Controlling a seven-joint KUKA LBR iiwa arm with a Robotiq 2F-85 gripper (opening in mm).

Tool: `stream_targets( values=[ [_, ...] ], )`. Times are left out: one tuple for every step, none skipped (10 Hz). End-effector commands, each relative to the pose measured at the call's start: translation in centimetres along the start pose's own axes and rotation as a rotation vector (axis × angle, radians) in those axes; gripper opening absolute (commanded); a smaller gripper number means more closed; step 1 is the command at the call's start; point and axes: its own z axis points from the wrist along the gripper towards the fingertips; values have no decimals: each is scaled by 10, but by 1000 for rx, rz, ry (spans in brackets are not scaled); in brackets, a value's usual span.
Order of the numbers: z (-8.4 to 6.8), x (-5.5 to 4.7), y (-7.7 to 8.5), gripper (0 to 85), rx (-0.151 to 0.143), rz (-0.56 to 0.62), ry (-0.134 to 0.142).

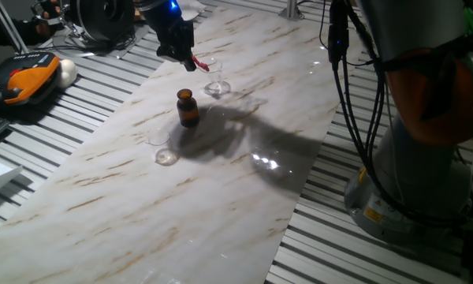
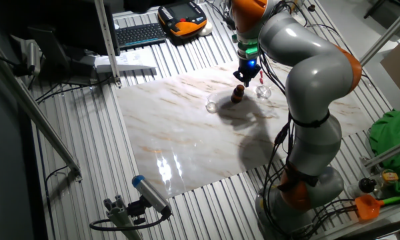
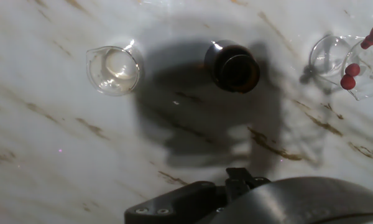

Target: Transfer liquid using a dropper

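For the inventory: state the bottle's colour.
Dark amber brown bottle, clearest in one fixed view.

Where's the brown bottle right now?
In one fixed view the brown bottle stands upright mid-table, between two clear beakers, just below the gripper. The hand view shows it top centre.

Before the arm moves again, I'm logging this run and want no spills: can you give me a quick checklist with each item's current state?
1. Brown bottle upright and uncapped: ok.
2. Near beaker upright beside the bottle: ok.
3. Far beaker upright: ok.
4. Red-bulbed dropper in the far beaker: ok.
5. Firm grip on the dropper: no.
6. Liquid in the dropper: cannot tell.
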Motion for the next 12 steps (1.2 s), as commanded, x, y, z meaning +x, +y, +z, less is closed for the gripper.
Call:
stream_targets(
  values=[
    [0,0,0,0,0,-2,0],
    [0,0,0,0,0,21,-5],
    [0,0,0,0,0,13,-3],
    [0,0,0,0,3,-9,3],
    [0,0,0,0,4,-15,5],
    [0,0,0,0,4,-13,5],
    [0,0,0,0,4,-13,5],
    [0,0,0,0,5,-23,7],
    [0,0,0,0,5,-33,7],
    [0,0,0,0,7,-37,8],
    [0,0,0,0,7,-37,10],
    [0,0,0,0,7,-31,10]
  ],
)
